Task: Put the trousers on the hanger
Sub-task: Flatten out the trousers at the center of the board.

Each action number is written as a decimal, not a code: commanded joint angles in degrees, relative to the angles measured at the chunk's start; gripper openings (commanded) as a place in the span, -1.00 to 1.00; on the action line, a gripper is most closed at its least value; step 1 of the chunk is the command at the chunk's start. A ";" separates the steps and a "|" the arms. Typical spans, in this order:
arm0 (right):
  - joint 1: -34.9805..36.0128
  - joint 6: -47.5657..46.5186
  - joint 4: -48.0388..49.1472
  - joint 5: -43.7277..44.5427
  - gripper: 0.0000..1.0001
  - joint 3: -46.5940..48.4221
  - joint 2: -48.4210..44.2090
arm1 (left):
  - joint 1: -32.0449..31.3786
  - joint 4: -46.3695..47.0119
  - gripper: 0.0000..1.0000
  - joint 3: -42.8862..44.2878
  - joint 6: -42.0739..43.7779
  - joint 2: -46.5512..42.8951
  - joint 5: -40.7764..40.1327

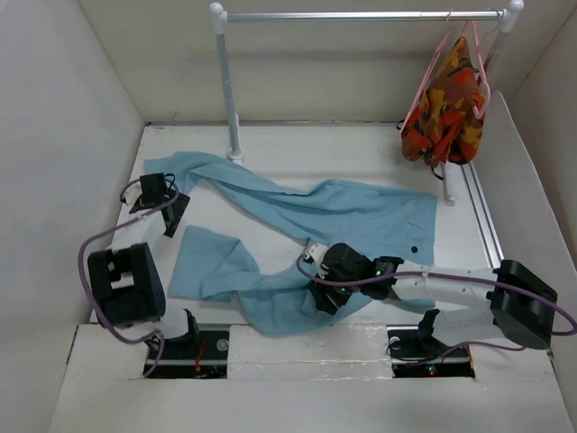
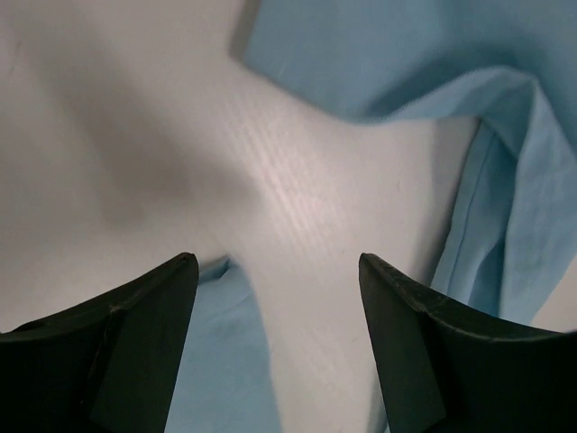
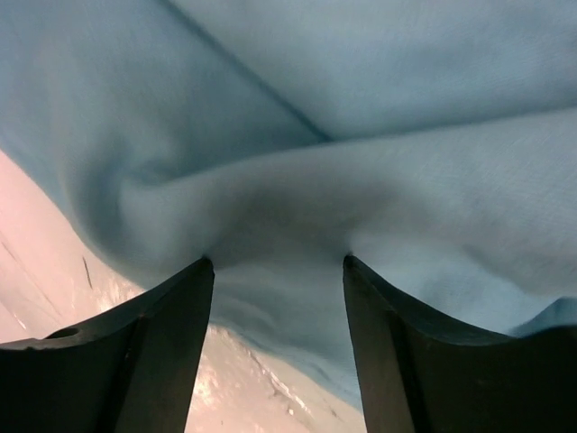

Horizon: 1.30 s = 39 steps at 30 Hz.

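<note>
**Trousers flat on table, both arms low on the cloth**

The trousers [image 1: 361, 216] lie spread on the white table [image 1: 297, 144], running from about 10 o'clock through the centre to 3 o'clock. One leg is folded back toward 7 o'clock, and the waist end sits at the right.

The left gripper [image 1: 173, 221] is at 9 o'clock, at the end of the upper leg. In the left wrist view the left gripper [image 2: 275, 271] has its jaws wide apart. Bare table [image 2: 270, 162] lies between them, trousers [image 2: 406, 54] lie at 1 to 4 o'clock, and a small blue edge sits just beside the left finger. It holds nothing.

The right gripper [image 1: 320, 293] is at about 6 o'clock, down on the cloth near the crotch fold. In the right wrist view the right gripper [image 3: 278, 266] has its jaws parted at a medium gap. A bunched fold of trousers [image 3: 361, 108] sits at the tips. The fingers are not closed together.

A rail [image 1: 361, 15] runs along 12 o'clock. An orange-red patterned garment [image 1: 446, 108] hangs from it at 1 o'clock among pink hanger wires [image 1: 430, 61]. Which wire is bare cannot be told.
</note>
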 commanded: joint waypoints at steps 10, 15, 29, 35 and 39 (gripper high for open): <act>1.96 2.33 -5.86 3.51 0.33 -4.38 -13.09 | 0.07 -6.09 0.32 27.03 1.74 26.69 -10.43; 1.96 1.72 -5.24 4.22 0.32 -2.37 -10.03 | 1.12 -8.99 0.23 27.47 -3.17 30.03 -9.21; 1.96 -1.09 -3.04 4.39 0.32 1.94 -3.17 | 2.18 -13.38 0.21 25.71 -9.86 25.81 -8.06; 1.44 -3.46 -3.74 4.92 0.32 3.87 -2.02 | 2.18 -12.96 0.12 26.59 -12.32 29.40 -6.48; 1.43 -4.43 -5.41 5.71 0.32 5.02 -2.10 | 2.18 -13.48 0.08 30.45 -12.23 33.45 -6.92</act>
